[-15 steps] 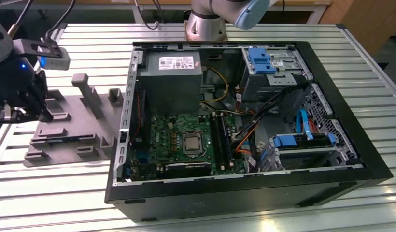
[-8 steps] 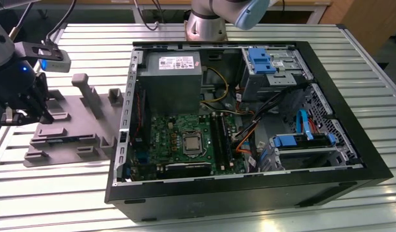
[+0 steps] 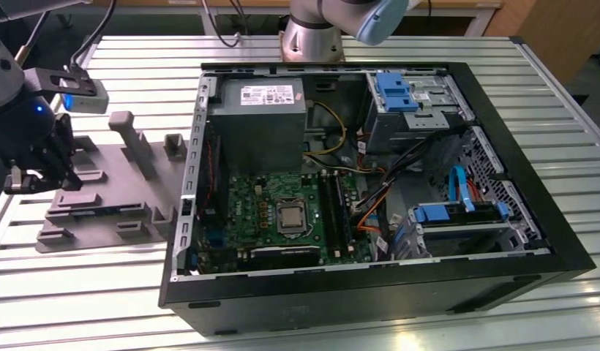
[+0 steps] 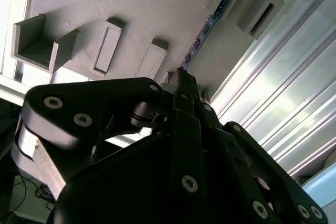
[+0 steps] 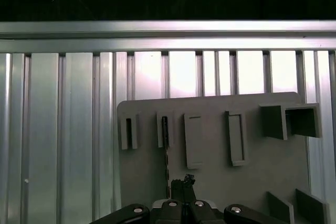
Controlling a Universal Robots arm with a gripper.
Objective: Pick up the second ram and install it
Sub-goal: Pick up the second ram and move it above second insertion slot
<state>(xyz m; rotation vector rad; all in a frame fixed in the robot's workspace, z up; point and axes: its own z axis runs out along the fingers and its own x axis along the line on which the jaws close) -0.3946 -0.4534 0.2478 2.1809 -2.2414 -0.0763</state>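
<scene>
Ram [image 4: 208, 27]: thin board standing on edge in a slot of the grey holder [image 5: 210, 182], on the slatted table [image 5: 68, 129].
Gripper [image 5: 182, 183]: over the holder, jaws drawn almost together at the ram's near end, not holding it.
Risk, as judged: a hold so far toward one end could let the ram pivot, bind in its slot or slip free. A tilted ram would likely seat badly.
Views: the exterior view supplies the open case [image 3: 378, 307] with motherboard [image 3: 246, 197], close beside the holder toward the exterior view's right. Both wrist views supply the ram's edge and the holder's slots.
</scene>
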